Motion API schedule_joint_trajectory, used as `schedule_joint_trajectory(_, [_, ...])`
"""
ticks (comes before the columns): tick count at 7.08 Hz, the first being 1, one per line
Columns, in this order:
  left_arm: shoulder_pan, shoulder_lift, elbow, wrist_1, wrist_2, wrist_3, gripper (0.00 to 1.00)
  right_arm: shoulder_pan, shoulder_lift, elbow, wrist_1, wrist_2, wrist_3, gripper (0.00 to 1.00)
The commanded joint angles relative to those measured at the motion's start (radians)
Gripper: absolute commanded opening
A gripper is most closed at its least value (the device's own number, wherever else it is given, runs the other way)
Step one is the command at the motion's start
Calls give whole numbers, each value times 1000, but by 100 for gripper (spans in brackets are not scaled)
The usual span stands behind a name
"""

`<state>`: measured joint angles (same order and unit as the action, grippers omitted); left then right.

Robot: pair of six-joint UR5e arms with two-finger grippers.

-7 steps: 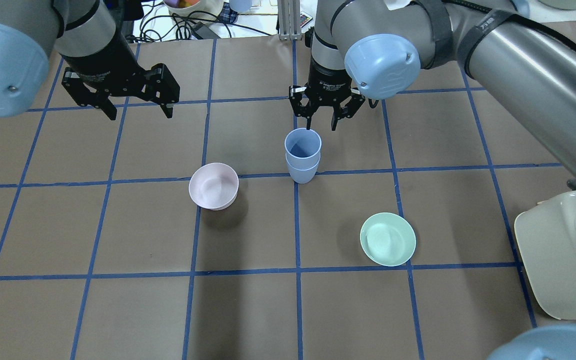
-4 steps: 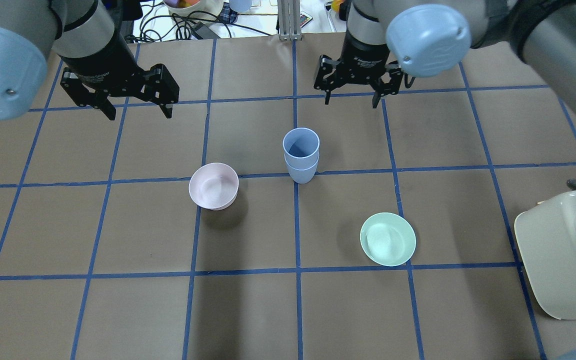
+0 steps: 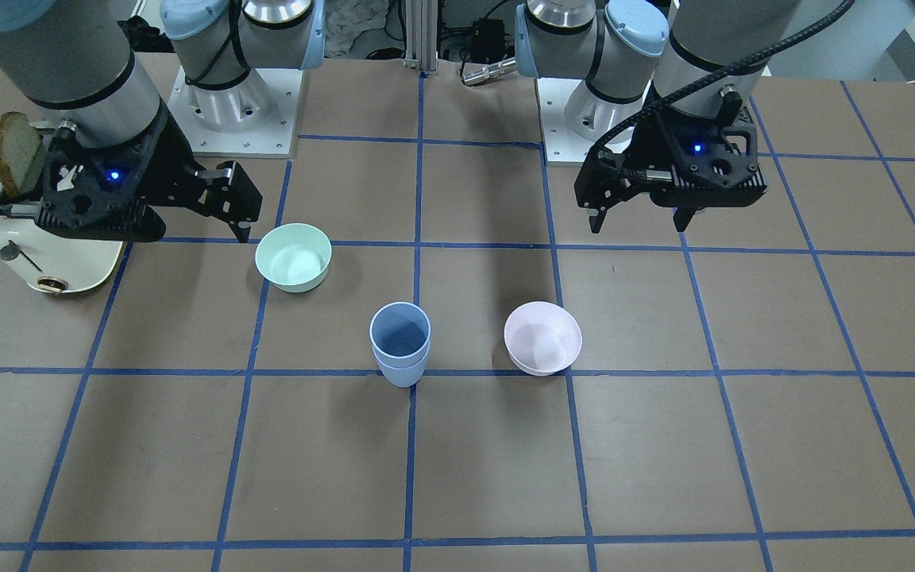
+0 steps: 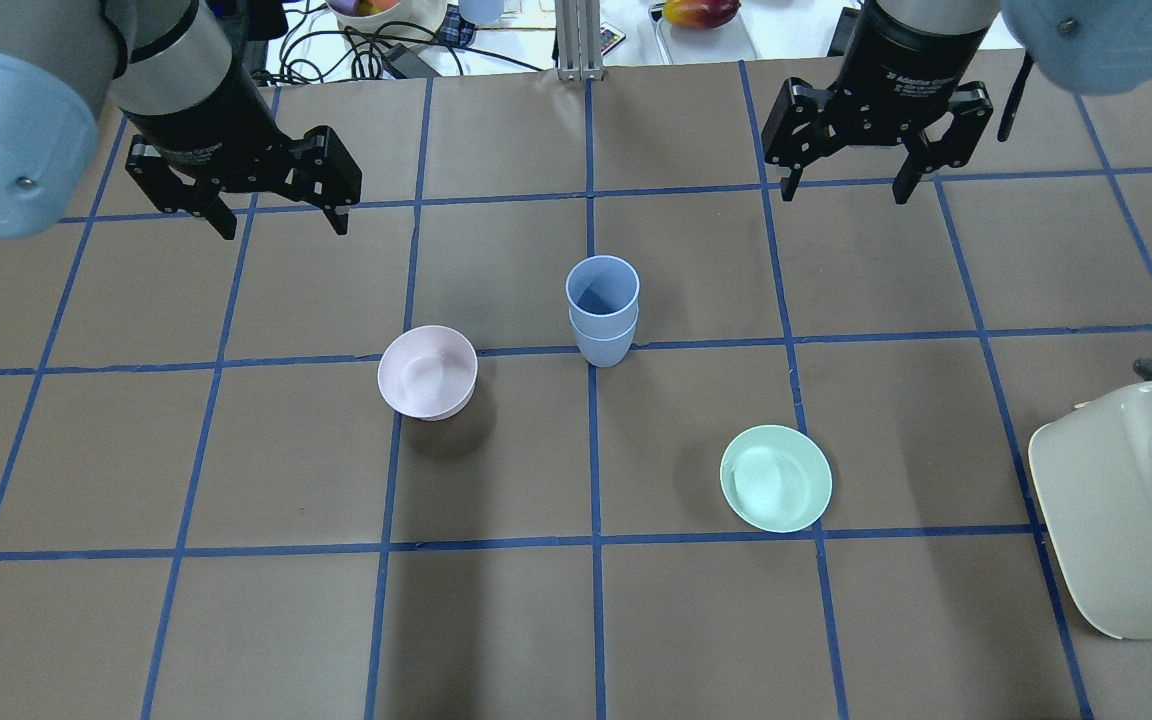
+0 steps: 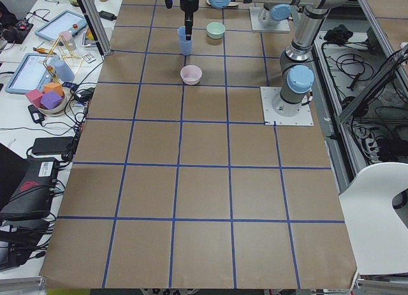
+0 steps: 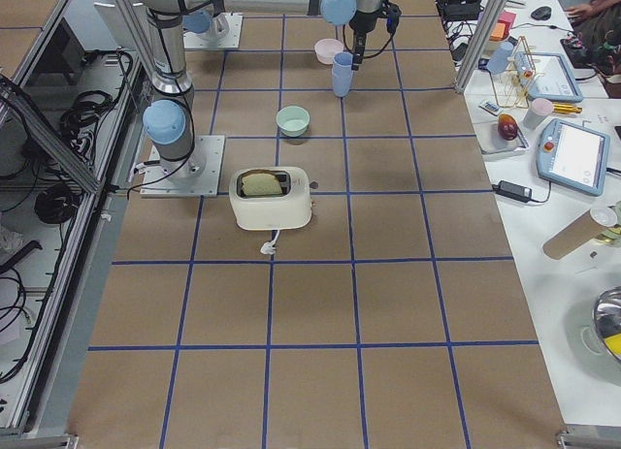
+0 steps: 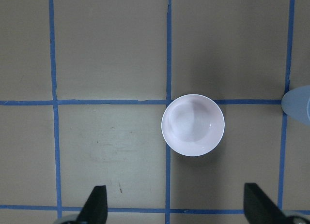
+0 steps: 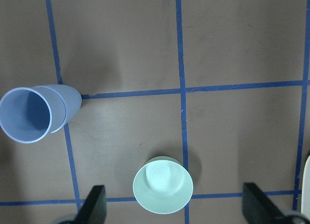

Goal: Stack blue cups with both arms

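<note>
The two blue cups (image 4: 602,310) stand nested one inside the other, upright, near the table's middle; the stack also shows in the front view (image 3: 400,343) and the right wrist view (image 8: 34,112). My left gripper (image 4: 281,225) is open and empty, raised to the back left of the stack; the left wrist view (image 7: 177,207) shows its fingers wide apart. My right gripper (image 4: 848,195) is open and empty, raised to the back right, well apart from the stack; the right wrist view (image 8: 174,207) shows nothing between its fingers.
A pale pink bowl (image 4: 427,372) stands just left of the stack. A mint-green bowl (image 4: 775,478) stands to the front right. A cream toaster (image 4: 1126,500) holding a bread slice (image 3: 17,163) sits at the right edge. Blue tape lines grid the brown table.
My right gripper has moved from just behind the cup stack to the back right, staying open and empty. The stacked cups and my left arm have not moved.
</note>
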<state>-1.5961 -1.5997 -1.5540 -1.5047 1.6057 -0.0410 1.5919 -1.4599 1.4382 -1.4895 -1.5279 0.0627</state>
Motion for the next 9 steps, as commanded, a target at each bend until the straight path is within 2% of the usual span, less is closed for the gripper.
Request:
schedule_joint_trajectory(1, [4,-8,3,-2,-19,0,100,-6,-26,48,14,-1,-20,100])
schedule_joint_trajectory(3, [2,-2,3,-2,-29,1,100,-6,-69,73,11,-5,-3,100])
schedule_joint_trajectory(9, [1,12,-3,-8,-24,1,100,-15,-74,73,21,-8,0,100])
